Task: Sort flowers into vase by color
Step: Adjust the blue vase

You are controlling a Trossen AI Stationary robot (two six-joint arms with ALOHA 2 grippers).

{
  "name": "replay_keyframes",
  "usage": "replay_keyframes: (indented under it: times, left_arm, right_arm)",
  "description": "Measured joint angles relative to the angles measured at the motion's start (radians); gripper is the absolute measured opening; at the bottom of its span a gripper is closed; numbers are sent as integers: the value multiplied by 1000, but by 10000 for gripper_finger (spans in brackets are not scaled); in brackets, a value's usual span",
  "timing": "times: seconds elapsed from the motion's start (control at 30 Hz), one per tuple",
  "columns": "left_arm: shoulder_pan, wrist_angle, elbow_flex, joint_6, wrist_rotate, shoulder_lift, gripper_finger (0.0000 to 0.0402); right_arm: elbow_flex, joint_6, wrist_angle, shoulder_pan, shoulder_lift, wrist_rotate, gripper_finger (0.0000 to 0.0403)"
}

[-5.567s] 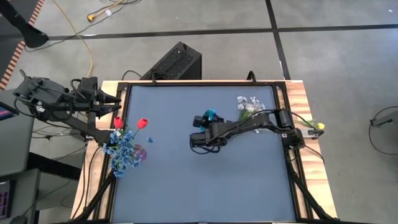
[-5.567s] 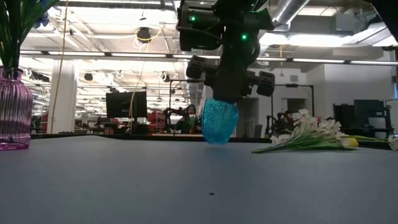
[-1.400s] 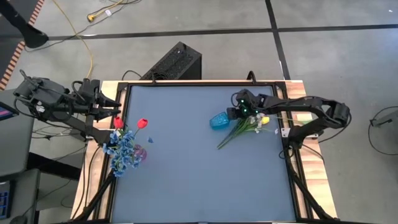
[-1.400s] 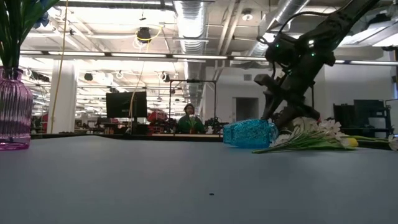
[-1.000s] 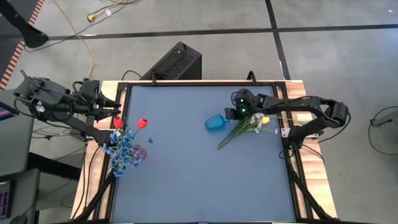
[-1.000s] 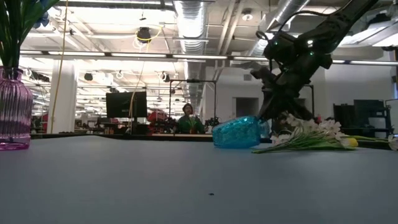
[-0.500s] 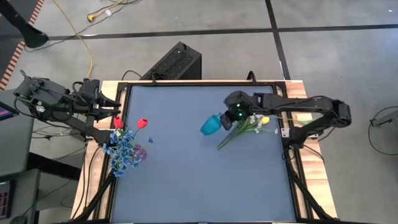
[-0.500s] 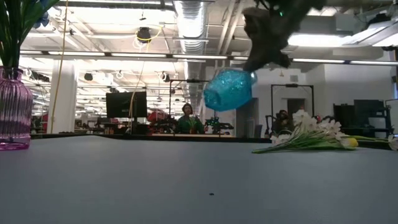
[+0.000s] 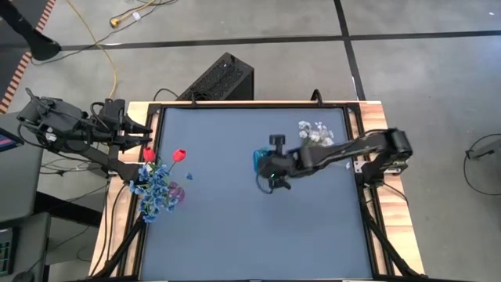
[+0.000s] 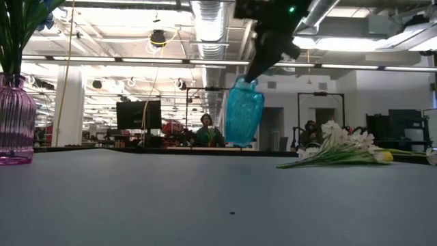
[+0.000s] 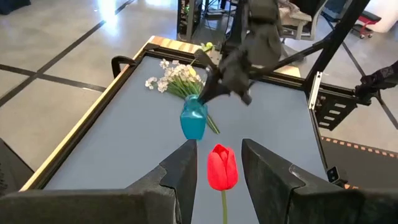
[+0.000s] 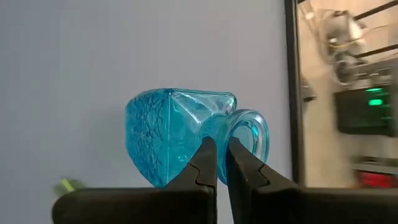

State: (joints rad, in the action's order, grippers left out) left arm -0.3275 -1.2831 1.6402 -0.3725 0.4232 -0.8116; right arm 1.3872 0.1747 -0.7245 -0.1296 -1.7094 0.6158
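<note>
The right claw (image 10: 254,74), pinched shut on the blue vase's (image 10: 243,116) rim, has lifted it upright off the tabletop (image 9: 235,227). White flowers (image 10: 338,147) now lie beside it, ready for sorting.

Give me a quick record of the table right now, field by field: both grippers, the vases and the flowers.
right gripper: shut on blue vase rim, vase held above table
left gripper: at left edge, nothing between its fingers
pink vase: left side, holds blue flowers
white flowers: lying at right side
yellow tulip: lying beside white flowers
</note>
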Motion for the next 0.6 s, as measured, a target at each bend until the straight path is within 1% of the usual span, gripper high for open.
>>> replay_keyframes:
  times: [0.1,0.17,0.37,0.57,0.6]
  left_arm:
    - [0,0,0,-12,0,0,114]
    - [0,0,0,-16,0,0,114]
    - [0,0,0,-31,-2,0,114]
    - [0,0,0,-32,-22,0,114]
    - [0,0,0,-32,-23,0,114]
  right_arm:
    - [44,57,-14,-39,-89,114,38]
    - [75,97,-30,-55,-136,145,38]
    - [131,112,-56,-69,-225,139,38]
    - [140,85,-66,-64,-224,123,38]
    - [140,82,-70,-64,-222,122,45]
